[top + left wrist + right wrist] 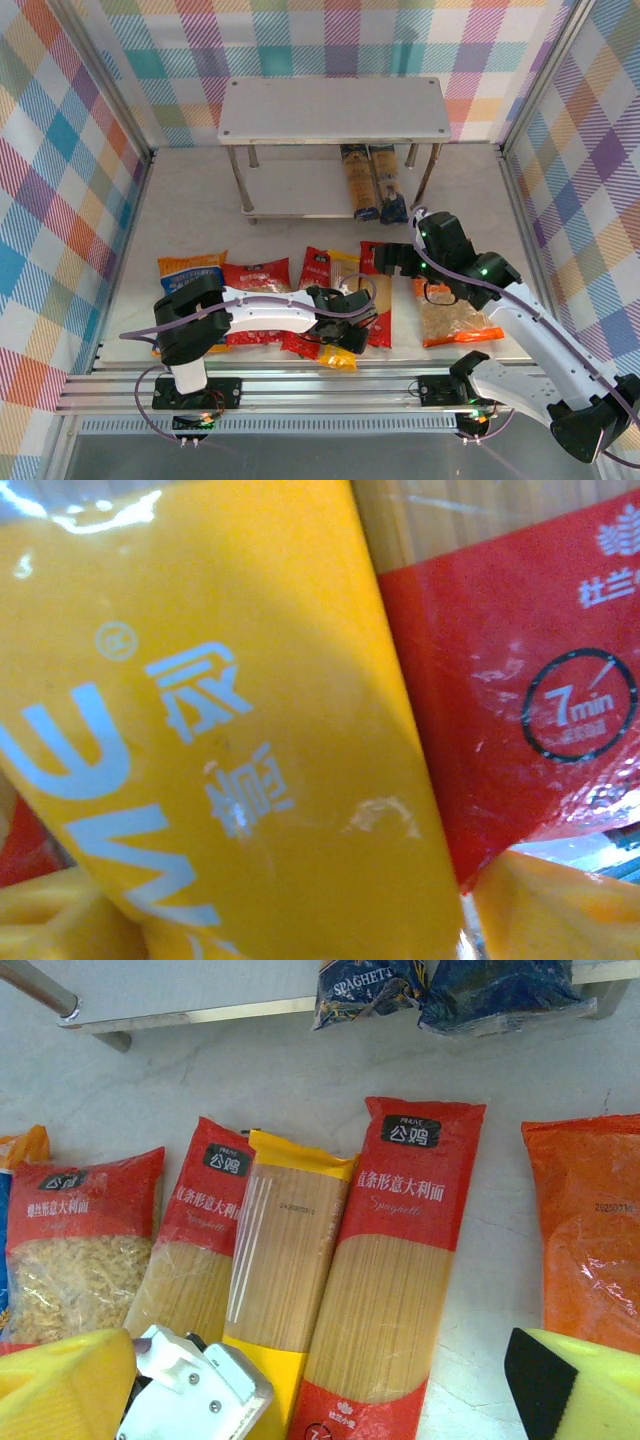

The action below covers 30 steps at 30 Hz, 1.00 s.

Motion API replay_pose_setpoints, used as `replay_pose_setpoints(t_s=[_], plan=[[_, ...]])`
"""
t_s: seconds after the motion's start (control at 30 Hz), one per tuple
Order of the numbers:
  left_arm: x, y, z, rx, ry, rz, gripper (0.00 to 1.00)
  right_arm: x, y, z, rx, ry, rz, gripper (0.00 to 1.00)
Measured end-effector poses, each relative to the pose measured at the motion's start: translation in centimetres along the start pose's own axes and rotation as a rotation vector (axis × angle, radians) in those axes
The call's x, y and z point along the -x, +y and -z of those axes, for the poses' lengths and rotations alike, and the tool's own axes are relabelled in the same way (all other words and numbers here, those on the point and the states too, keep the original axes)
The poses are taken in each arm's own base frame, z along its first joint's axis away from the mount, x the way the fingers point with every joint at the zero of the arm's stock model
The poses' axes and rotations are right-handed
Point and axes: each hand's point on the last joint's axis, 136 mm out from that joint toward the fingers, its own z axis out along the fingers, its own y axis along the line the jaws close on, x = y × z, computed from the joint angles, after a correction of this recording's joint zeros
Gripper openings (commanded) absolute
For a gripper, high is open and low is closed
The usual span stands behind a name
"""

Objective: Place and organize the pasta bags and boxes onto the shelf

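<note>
The two-tier shelf [335, 108] stands at the back, with two clear-fronted spaghetti packs [372, 180] [440, 985] on the right of its lower board. On the table lie a blue-and-orange bag [187, 268], a red bag [256, 280] [80, 1240], two red spaghetti packs [316, 268] [400, 1260], a yellow spaghetti pack [347, 268] [285, 1250] [220, 730] and an orange bag [455, 322] [590, 1230]. My left gripper [345, 325] [310, 920] is low over the yellow pack's near end, fingers apart on either side of it. My right gripper [392, 258] [320, 1390] hovers open above the spaghetti packs.
Plaid walls enclose the table on three sides. A metal rail [320, 385] runs along the near edge. The left gripper's white body [200, 1390] sits close under the right gripper. Bare table [190, 200] lies left of the shelf.
</note>
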Motion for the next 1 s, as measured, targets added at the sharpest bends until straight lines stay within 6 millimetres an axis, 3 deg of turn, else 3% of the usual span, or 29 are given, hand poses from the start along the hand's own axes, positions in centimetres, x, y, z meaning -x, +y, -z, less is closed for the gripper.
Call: replay_pose_setpoints(t_s=[0.07,0.2,0.23,0.3,0.33,0.4,0.6,0.83,1.0], plan=[[0.1,-0.1,0.0,-0.004,-0.002,0.001,0.54,0.0,0.1,0.1,0.002,-0.002,0.001,0.96],[0.2,-0.2,0.0,-0.008,-0.005,-0.001,0.44,0.0,0.1,0.1,0.003,-0.003,0.001,0.96],[0.2,-0.2,0.0,-0.010,-0.007,0.008,0.35,0.0,0.1,0.1,0.003,-0.003,0.001,0.96],[0.3,-0.3,0.3,-0.022,-0.018,0.026,0.03,0.0,0.1,0.1,0.003,-0.003,0.001,0.96],[0.4,-0.4,0.7,-0.031,-0.028,0.035,0.00,0.0,0.1,0.1,0.003,-0.003,0.001,0.96],[0.7,-0.4,1.7,-0.054,-0.052,0.031,0.00,0.0,0.1,0.1,0.003,-0.003,0.001,0.96],[0.8,0.1,2.0,-0.086,-0.069,0.037,0.00,0.0,0.1,0.1,0.003,-0.003,0.001,0.96],[-0.4,4.4,3.8,-0.054,-0.052,0.076,0.00,0.0,0.0,0.1,0.000,-0.005,0.001,0.97],[0.0,5.9,6.0,-0.064,-0.071,0.098,0.00,0.0,0.0,0.1,0.000,-0.004,0.001,0.96]])
